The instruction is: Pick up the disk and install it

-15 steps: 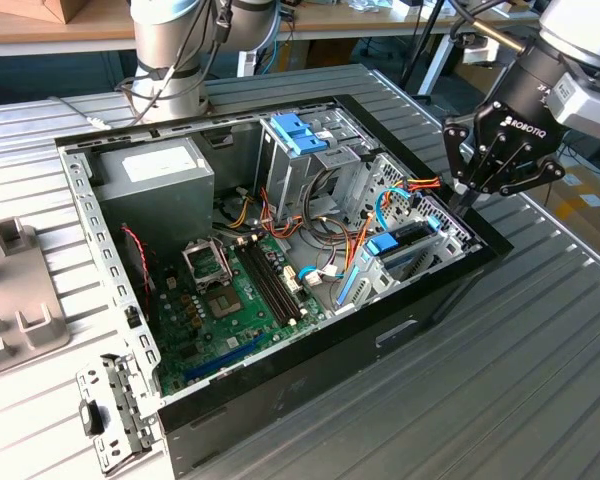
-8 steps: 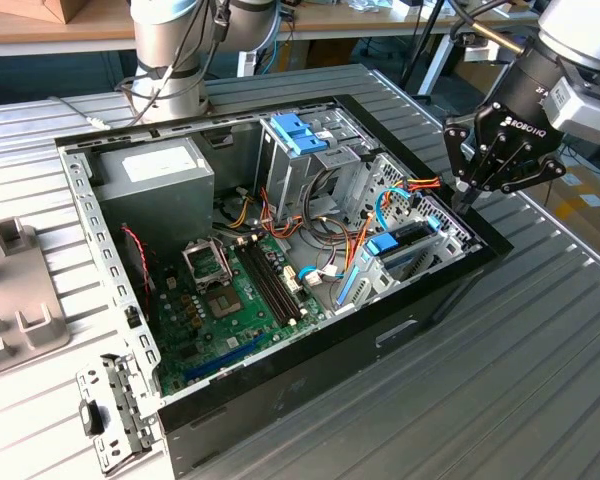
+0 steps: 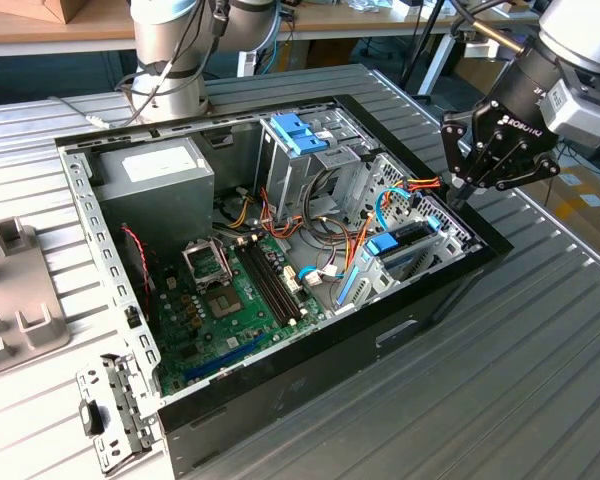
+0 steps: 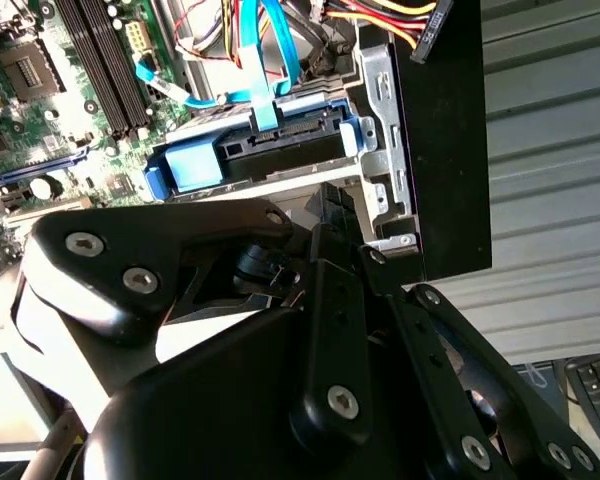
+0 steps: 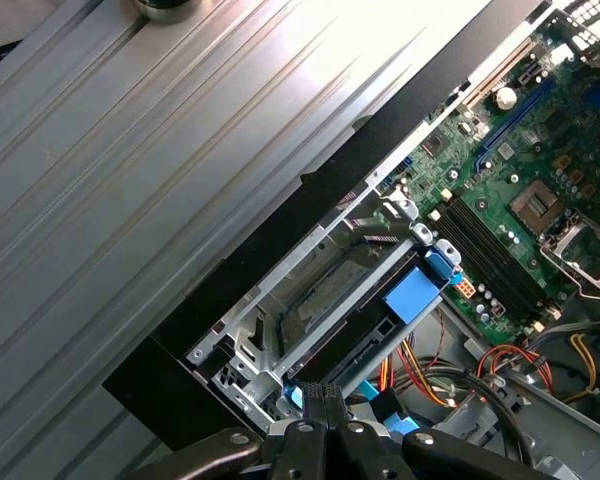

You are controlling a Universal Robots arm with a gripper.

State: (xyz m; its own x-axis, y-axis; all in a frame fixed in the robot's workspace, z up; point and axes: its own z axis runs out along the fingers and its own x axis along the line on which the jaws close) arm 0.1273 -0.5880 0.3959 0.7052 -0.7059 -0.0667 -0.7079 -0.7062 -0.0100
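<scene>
Hovering above the case's front corner, the gripper (image 3: 467, 188) had its fingers closed together, holding nothing. The disk (image 3: 408, 243) already sat in its drive bay (image 5: 310, 290). Judged good practice: press squarely, avoiding the cables (image 3: 360, 235).

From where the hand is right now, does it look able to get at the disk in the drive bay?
Probably yes. The hand hangs just above the case's front corner, beside the bay where the disk sits in its blue carrier. The case is open on top; only an orange cable bundle and a blue cable cross nearby.
</scene>
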